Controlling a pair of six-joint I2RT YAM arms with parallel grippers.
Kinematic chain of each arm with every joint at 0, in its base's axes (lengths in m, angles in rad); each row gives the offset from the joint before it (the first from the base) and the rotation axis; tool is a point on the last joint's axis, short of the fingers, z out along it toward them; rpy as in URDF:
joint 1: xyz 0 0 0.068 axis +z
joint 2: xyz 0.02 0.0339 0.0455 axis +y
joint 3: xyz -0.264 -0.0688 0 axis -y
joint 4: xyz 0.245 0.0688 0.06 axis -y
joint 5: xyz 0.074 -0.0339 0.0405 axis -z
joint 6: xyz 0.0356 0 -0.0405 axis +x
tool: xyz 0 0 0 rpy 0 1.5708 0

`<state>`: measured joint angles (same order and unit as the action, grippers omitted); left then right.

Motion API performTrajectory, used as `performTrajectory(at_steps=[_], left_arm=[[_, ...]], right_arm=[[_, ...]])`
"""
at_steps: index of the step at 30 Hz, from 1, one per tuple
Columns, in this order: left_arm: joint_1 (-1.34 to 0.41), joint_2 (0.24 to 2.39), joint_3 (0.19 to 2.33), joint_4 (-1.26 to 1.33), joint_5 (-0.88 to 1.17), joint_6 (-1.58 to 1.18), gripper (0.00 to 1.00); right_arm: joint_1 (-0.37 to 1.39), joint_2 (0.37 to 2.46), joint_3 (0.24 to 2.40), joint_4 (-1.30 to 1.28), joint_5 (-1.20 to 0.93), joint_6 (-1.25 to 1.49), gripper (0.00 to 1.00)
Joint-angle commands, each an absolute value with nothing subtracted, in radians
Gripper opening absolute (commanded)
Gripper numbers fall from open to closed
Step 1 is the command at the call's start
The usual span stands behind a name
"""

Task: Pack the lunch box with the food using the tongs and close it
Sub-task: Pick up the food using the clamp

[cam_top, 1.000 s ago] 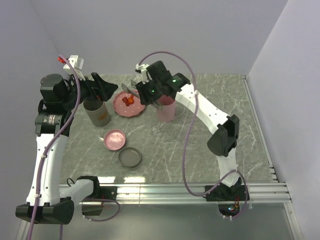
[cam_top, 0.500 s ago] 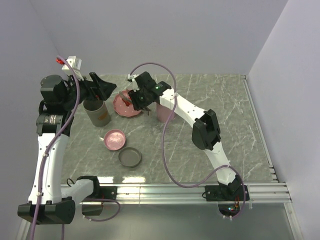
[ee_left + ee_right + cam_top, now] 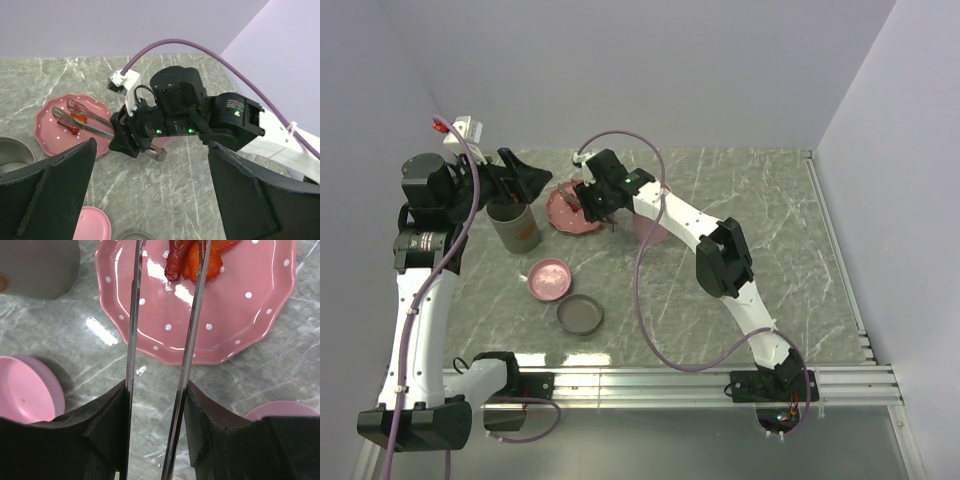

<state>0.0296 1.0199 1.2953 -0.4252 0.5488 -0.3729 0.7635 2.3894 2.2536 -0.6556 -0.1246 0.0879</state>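
My right gripper (image 3: pixel 598 200) (image 3: pixel 155 395) is shut on the tongs (image 3: pixel 191 330), its two fingers pressing the thin silver arms, which stay apart. The tongs (image 3: pixel 85 117) reach out over the pink dotted plate (image 3: pixel 568 212) (image 3: pixel 235 320), their tips on either side of the food (image 3: pixel 196 259), red-orange strips (image 3: pixel 77 120) lying on the plate. In the right wrist view the tips run off the top edge. My left gripper (image 3: pixel 528 176) (image 3: pixel 150 195) hangs open above the grey cylindrical container (image 3: pixel 515 226), holding nothing. Which vessel is the lunch box I cannot tell.
A pink round lid (image 3: pixel 550 279) (image 3: pixel 25 390) and a shallow grey bowl (image 3: pixel 580 314) lie in front of the plate. A pink cup (image 3: pixel 652 228) stands right of the plate under the right arm. Walls close the table at back, left and right.
My right arm has swung left and down, bringing the tongs over the plate to the food, with the tongs squeezed slightly narrower. The left arm has hardly moved.
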Motion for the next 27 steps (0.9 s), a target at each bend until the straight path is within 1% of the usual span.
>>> performTrajectory(at_steps=[1, 15, 27], left_arm=[[0.035, 0.993, 1.29, -0.387, 0.566, -0.384, 0.99], [0.038, 0.988, 1.295, -0.402, 0.563, -0.368, 0.99], [0.043, 0.98, 1.289, -0.402, 0.564, -0.367, 0.99]], right_arm=[[0.772, 2.41, 2.307, -0.6, -0.107, 0.081, 0.51], [0.792, 2.467, 2.319, -0.606, -0.106, 0.08, 0.52], [0.824, 2.456, 2.298, -0.615, -0.088, 0.048, 0.52]])
